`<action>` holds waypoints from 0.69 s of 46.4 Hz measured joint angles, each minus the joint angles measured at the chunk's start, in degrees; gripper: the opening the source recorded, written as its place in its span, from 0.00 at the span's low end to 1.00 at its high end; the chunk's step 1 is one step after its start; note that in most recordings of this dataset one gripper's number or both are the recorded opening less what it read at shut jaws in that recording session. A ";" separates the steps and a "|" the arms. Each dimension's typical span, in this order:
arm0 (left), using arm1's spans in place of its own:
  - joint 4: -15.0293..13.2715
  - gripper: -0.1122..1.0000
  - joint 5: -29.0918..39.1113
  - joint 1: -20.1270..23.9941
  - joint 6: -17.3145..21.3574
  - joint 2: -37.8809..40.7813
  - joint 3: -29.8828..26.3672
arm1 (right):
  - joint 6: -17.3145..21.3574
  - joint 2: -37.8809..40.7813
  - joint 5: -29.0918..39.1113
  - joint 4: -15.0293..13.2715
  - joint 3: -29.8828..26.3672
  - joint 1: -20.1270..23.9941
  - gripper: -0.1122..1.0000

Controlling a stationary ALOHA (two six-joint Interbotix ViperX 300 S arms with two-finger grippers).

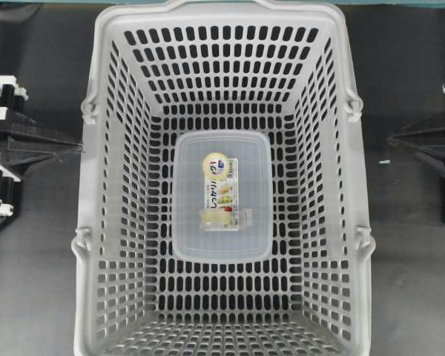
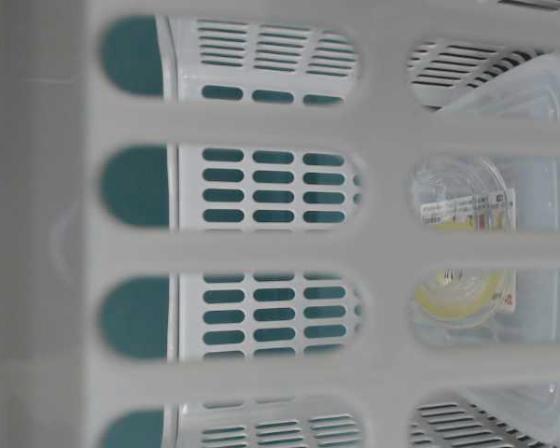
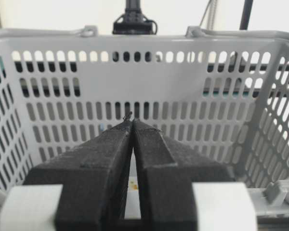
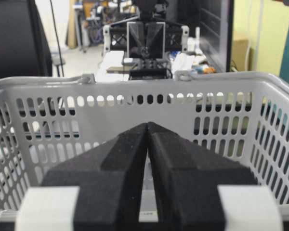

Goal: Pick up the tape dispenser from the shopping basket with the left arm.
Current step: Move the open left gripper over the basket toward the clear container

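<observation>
The tape dispenser (image 1: pixel 221 189) stands on edge on the lid of a translucent tub, in the middle of the floor of the light-grey shopping basket (image 1: pixel 96 74). Its pale-yellow roll end points left and its clear end points toward the right wall. At table level it shows through the lattice wall (image 2: pixel 462 303). My left gripper (image 1: pixel 80 147) is shut and empty, outside the basket's left wall at rim height; in its wrist view (image 3: pixel 132 120) the tips meet in front of the basket (image 3: pixel 149 41). My right gripper (image 1: pixel 391 138) is shut and empty, outside the right wall (image 4: pixel 148 124).
The translucent rectangular tub (image 1: pixel 189 237) takes up the centre of the basket floor under the dispenser. The basket's tall slotted walls and handle lugs (image 1: pixel 354 104) stand between both grippers and the dispenser. Dark table surface lies on either side of the basket.
</observation>
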 measured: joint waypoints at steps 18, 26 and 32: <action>2.11 0.10 13.71 -1.23 -5.45 8.26 -12.39 | 0.26 -0.44 3.34 0.00 0.00 -1.58 0.09; 2.11 0.10 22.94 -2.20 -5.45 16.17 -19.95 | 0.18 -0.88 5.36 0.09 0.09 -1.93 0.09; 2.11 0.10 30.50 -2.55 -5.45 21.97 -25.93 | 0.18 -1.58 6.50 0.09 0.09 -2.02 0.14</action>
